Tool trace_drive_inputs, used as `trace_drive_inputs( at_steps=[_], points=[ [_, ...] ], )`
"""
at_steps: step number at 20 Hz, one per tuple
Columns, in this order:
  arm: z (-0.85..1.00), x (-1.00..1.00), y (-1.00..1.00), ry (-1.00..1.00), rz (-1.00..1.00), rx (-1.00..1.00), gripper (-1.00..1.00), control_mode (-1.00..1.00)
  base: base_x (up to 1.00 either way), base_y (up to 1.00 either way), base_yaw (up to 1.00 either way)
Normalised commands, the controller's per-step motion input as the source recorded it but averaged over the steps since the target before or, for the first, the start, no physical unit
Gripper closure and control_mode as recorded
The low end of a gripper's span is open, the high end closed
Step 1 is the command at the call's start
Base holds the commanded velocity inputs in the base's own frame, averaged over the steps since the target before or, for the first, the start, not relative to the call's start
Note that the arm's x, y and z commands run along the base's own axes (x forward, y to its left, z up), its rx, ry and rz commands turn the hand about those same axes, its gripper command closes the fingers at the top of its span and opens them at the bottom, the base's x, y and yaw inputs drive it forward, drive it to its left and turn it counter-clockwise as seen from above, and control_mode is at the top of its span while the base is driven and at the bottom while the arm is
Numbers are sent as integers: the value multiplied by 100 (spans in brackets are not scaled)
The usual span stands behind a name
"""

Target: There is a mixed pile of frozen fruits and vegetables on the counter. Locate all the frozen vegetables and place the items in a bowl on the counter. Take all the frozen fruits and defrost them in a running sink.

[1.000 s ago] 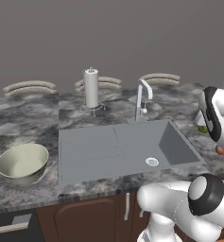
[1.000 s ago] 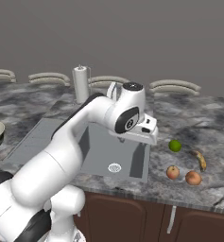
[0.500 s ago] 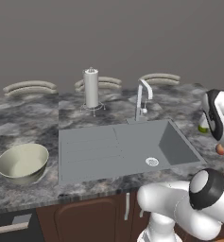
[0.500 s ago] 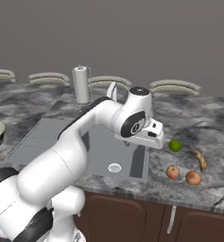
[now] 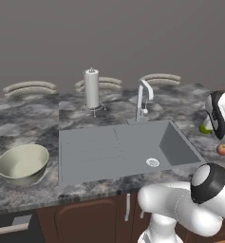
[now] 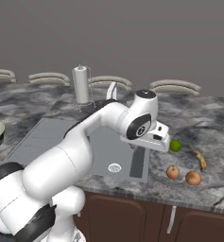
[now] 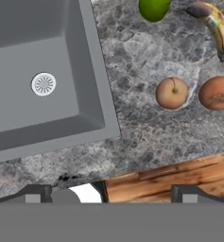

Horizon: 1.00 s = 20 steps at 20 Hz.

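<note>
On the dark marbled counter, right of the sink, lies the pile. It holds a lime-green ball, a reddish-brown oval lump and an orange-brown lump with a small stem. My gripper hovers above the counter's front edge, just sink-side of the pile. It is open, fingertips wide apart, with nothing between them. The pale cream-green bowl stands far left of the sink, empty. No water shows at the chrome tap.
A yellow-brown banana lies beside the green ball. A paper towel roll stands behind the sink's drainboard. Curved grey-beige chair backs stand behind the counter. The round drain sits toward the basin's near side.
The arm has swung further right and lower, carrying the hand from over the sink's right edge toward the pile. The jaws stayed open. The food has not moved.
</note>
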Motion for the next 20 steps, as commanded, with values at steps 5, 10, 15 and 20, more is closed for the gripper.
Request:
trace_drive_inputs(
  at_steps=[5,10,15,20],
  points=[
    [-11,0,-20,2,-2,0,-100,-100,0,0,0],
    [-14,0,-19,2,-2,0,-100,-100,0,0,0],
    [-15,0,-12,2,-2,0,-100,-100,0,0,0],
    [-14,0,-7,1,-1,0,-100,-100,0,0,0]
  ],
)
